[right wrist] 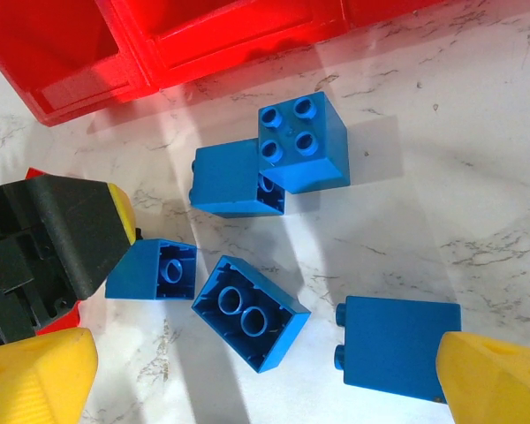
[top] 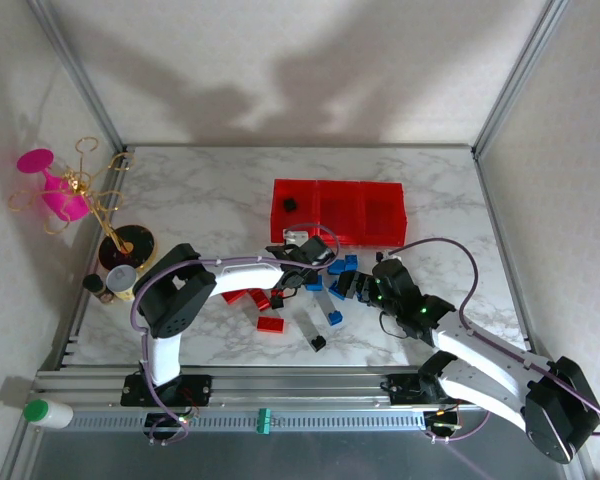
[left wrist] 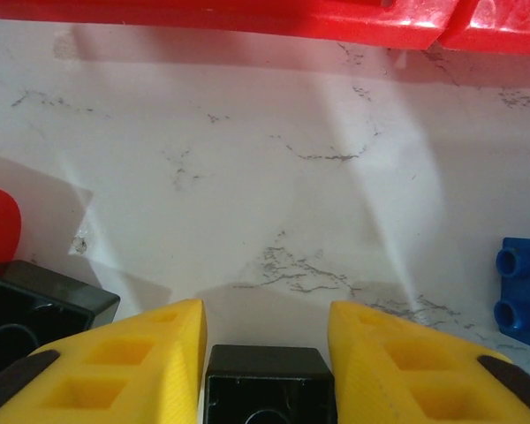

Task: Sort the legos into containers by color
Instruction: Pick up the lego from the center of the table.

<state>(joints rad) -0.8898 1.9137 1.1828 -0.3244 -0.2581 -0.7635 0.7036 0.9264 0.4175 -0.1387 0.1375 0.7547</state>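
A: Nearest us, the right fingers (right wrist: 490, 380) gape wide over the blue legos (right wrist: 252, 314) scattered on the tabletop (right wrist: 477, 177). Nothing held; we judge them poised to pick one.
B: Further on, the left fingers (left wrist: 132, 362) pinch a black lego (left wrist: 265, 384) by both sides, low to the tabletop.
A: The containers (top: 340, 183) sit just beyond. One black piece (top: 290, 204) lies in the left bin, so we'd guess this one goes there.

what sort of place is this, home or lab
Most likely a robotics lab bench: two robot arms bolted to a metal rail at the edge of a marble-look table, screened by white walls, with toy bricks and red bins.
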